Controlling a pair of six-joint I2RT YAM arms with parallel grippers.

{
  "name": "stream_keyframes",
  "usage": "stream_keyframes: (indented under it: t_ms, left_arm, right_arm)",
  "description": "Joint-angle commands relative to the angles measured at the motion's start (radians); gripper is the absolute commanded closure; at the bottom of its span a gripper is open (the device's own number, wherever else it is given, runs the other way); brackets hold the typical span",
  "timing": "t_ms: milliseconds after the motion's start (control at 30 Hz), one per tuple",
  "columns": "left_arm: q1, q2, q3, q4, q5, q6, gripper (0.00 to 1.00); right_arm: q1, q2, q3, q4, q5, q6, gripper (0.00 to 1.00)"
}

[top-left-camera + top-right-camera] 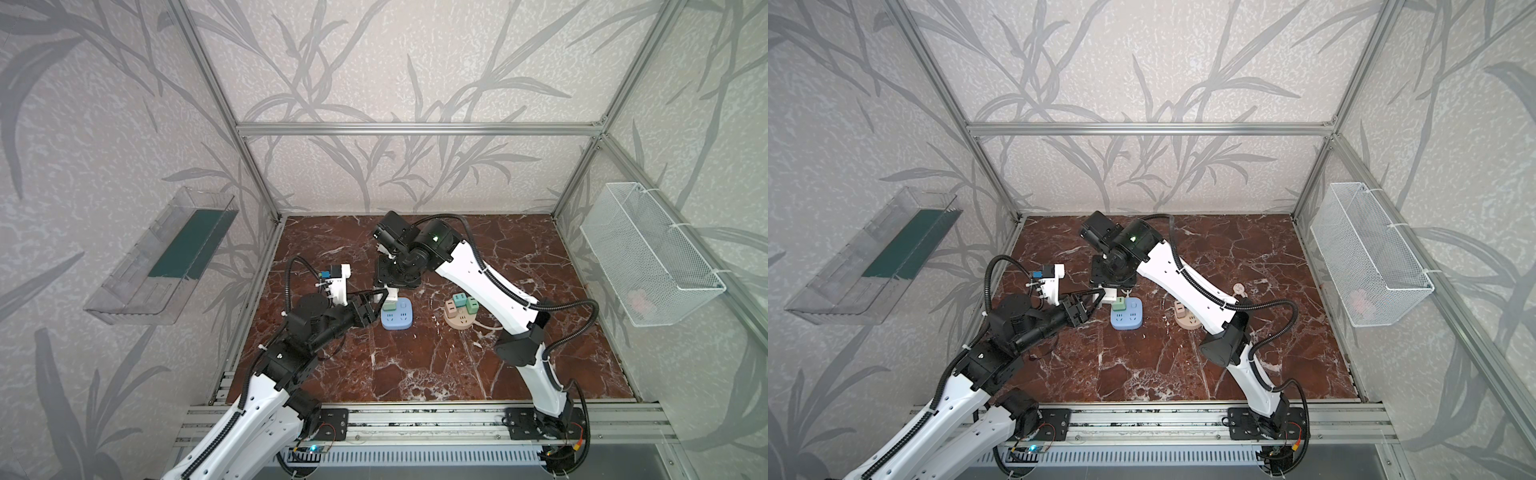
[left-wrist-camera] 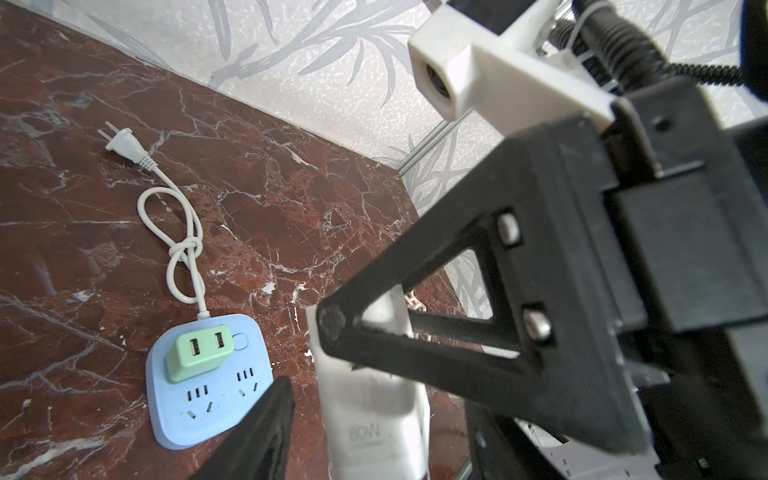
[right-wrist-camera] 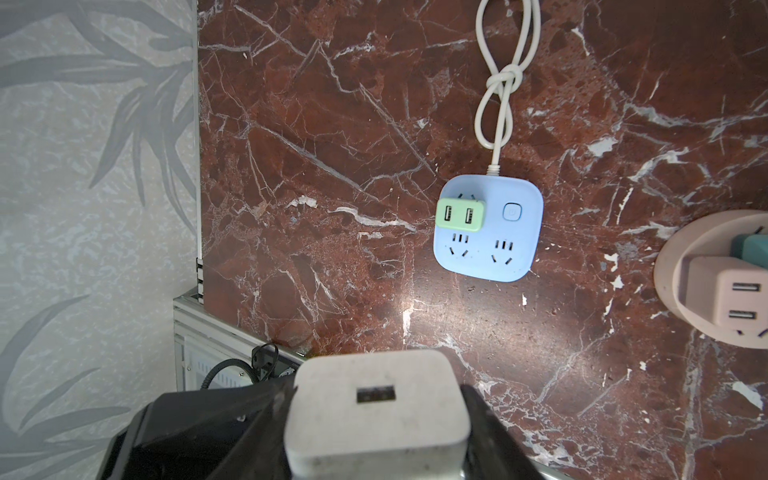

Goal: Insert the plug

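Plug (image 3: pixel 374 424) first: a white block with one port in its end face, pinched by its two narrow flanks in the right end effector (image 3: pixel 378 395) and held off the counter (image 3: pixel 332 124). In both top views it hangs by the far left corner of the blue power strip (image 1: pixel 400 323). The left end effector (image 1: pixel 379 300) has reached in from the left. One of its fingers (image 2: pixel 266 424) stands just beside the plug with a sliver of gap, and the end effector has not closed yet.

A green adapter (image 3: pixel 461 214) fills the strip's far left socket. The two near sockets are free (the likely targets).

The plug looks like hard, smooth plastic: rigid and fairly light, but apt to slide or twist between the pads if pushed off-axis. Its prongs are out of sight. The flat flanks are the sound place to hold it, high on the body, leaving the prong end clear. The strip is loose on polished stone and may skate under the push, so steadying it seems wise.
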Motion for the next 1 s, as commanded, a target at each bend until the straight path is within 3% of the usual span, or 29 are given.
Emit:
stream_keyframes:
  t_ms: [0,133,300,400,500,533,600,667,767,833,867,933,967]
  left_arm:
    - [-0.004,0.008,0.006,0.043,-0.019,0.003,0.4]
    - [-0.002,0.026,0.006,0.06,-0.021,-0.008,0.45]
    - [-0.003,0.028,0.008,0.061,-0.031,-0.01,0.59]
    - [-0.003,0.024,0.009,0.056,-0.034,-0.005,0.73]
    - [-0.005,0.02,0.009,0.049,-0.039,-0.004,0.95]
    - [-0.004,0.019,0.009,0.047,-0.038,-0.004,1.0]
    - [-0.004,0.013,0.005,0.045,-0.042,-0.004,1.0]
    - [-0.004,0.006,-0.008,0.057,-0.042,-0.005,1.0]
    - [-0.004,0.002,-0.011,0.06,-0.034,0.001,1.0]
    - [-0.004,0.006,0.0,0.039,-0.018,0.018,1.0]
    - [-0.004,0.008,0.006,0.025,-0.014,0.028,1.0]
    - [-0.004,0.01,0.02,-0.002,-0.013,0.046,1.0]
    - [-0.004,0.008,0.027,-0.022,-0.014,0.055,1.0]
  right_arm:
    - [0.008,-0.023,0.009,0.023,-0.023,0.024,1.0]
    - [0.013,-0.056,-0.044,0.086,-0.033,0.054,1.0]
    - [0.016,-0.108,-0.128,0.173,-0.045,0.072,1.0]
    - [0.016,-0.127,-0.157,0.197,-0.035,0.071,1.0]
    - [0.016,-0.154,-0.207,0.237,-0.029,0.069,1.0]
    - [0.014,-0.166,-0.232,0.264,-0.038,0.068,1.0]
    - [0.009,-0.19,-0.283,0.327,-0.069,0.054,0.99]
    - [-0.006,-0.213,-0.346,0.403,-0.126,0.028,0.88]
    - [-0.051,-0.267,-0.482,0.573,-0.264,-0.006,0.54]
    - [-0.088,-0.337,-0.65,0.767,-0.365,-0.001,0.41]
    - [-0.107,-0.383,-0.75,0.88,-0.392,0.016,0.31]
    - [-0.148,-0.46,-0.899,1.042,-0.409,0.038,0.01]
    - [-0.179,-0.493,-0.954,1.07,-0.426,0.036,0.01]
